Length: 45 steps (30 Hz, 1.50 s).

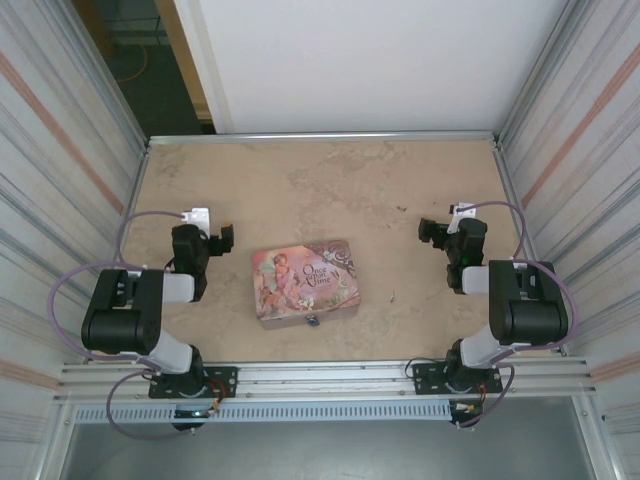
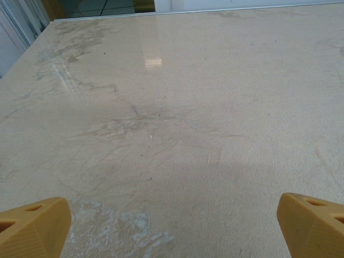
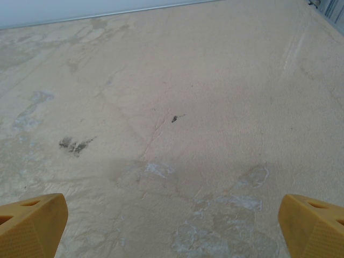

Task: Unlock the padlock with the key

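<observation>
Beige marbled desk (image 1: 330, 185) inside a metal-walled enclosure, surface stained and scuffed. Left arm (image 1: 125, 315) and right arm (image 1: 525, 310) both folded back over their own sides of the desk, well apart from each other. Pink illustrated tin (image 1: 305, 282) lies flat at centre between the arms, lid up. Its long axis runs left-right, with the right end turned slightly toward the far side. Left claw (image 1: 222, 238) sits just left of the tin's far-left corner, not touching it, jaws spread wide, nothing in them. In the left wrist view its yellow fingertips (image 2: 33, 228) sit at the two lower corners with bare desk between. Right claw (image 1: 432, 232) is off to the right of the tin, clearly apart from it, jaws also spread wide and holding nothing. The right wrist view gives the same picture, yellow tips (image 3: 312, 226) far apart over stained desk. Padlock (image 1: 313, 321) is a tiny dark speck at the middle of the tin's near long side, right against that edge. Too small to tell its long axis or which way the shackle points.
</observation>
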### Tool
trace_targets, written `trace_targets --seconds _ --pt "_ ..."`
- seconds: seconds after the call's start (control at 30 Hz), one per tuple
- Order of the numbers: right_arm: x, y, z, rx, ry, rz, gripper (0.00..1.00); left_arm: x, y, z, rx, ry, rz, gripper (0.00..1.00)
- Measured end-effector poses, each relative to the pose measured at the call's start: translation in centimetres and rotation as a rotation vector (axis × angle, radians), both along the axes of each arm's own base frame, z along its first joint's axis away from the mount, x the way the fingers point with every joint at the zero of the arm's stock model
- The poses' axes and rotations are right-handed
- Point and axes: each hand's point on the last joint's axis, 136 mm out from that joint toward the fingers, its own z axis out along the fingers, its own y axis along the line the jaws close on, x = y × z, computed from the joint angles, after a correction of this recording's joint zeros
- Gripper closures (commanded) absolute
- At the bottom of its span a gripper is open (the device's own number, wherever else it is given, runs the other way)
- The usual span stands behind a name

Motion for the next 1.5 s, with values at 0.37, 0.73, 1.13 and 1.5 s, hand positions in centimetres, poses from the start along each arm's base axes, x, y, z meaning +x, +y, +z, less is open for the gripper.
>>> trace_targets --seconds 0.37,0.73,1.13,1.5 --pt "0.0 0.0 0.0 0.000 0.000 0.000 0.01 0.0 0.0 0.0 0.000 0.000 0.000 0.01" --pt "-0.6 -0.4 1.7 -0.010 -0.012 -0.023 0.01 -0.9 -0.3 3.9 0.011 -0.054 0.015 0.01" --pt "-3.1 0.8 7.8 0.115 -0.052 -0.013 0.01 -1.6 -1.4 10.8 -0.113 -0.082 0.043 0.01" --pt "-6.8 4.6 9.4 0.321 0.023 0.079 0.01 -5.7 -3.8 10.8 -0.425 0.088 0.033 0.01"
